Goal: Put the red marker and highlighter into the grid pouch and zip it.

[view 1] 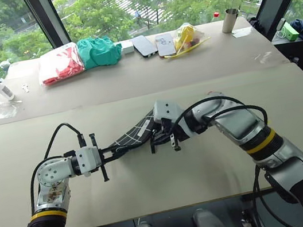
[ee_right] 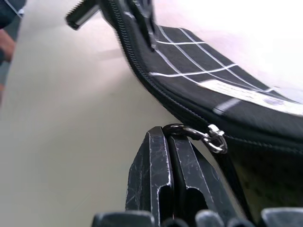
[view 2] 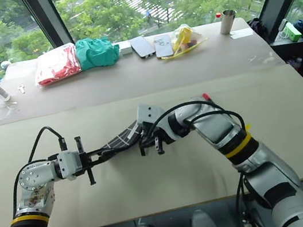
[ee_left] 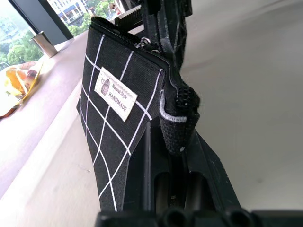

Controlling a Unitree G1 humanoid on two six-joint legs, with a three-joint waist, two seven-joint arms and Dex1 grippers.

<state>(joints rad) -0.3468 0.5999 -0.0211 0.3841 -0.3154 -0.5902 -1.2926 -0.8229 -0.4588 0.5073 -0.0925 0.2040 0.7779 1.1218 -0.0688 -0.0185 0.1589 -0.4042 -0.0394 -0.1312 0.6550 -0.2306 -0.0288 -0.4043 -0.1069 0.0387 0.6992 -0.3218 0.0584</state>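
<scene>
The grid pouch (view 1: 137, 132), black with white lines and a small white label (ee_left: 115, 94), hangs between my two grippers just above the table's middle. My left gripper (view 1: 117, 149) is shut on the fabric tab (ee_left: 176, 124) at the pouch's left end. My right gripper (ee_right: 165, 135) is shut on the zipper pull, whose metal ring (ee_right: 215, 138) leads to the zipper line. A red tip, apparently the red marker (view 2: 206, 97), peeks out on the table behind my right forearm. A yellow bit, apparently the highlighter, peeks out beside the same forearm.
Along the table's far edge lie a red-and-white bag (view 1: 60, 63), a green cloth (view 1: 98, 50), two phones (view 1: 144, 44), a yellow bag (view 1: 185, 38) and a metal cup (view 1: 229, 20). A white bottle (view 1: 1, 87) stands at the far left.
</scene>
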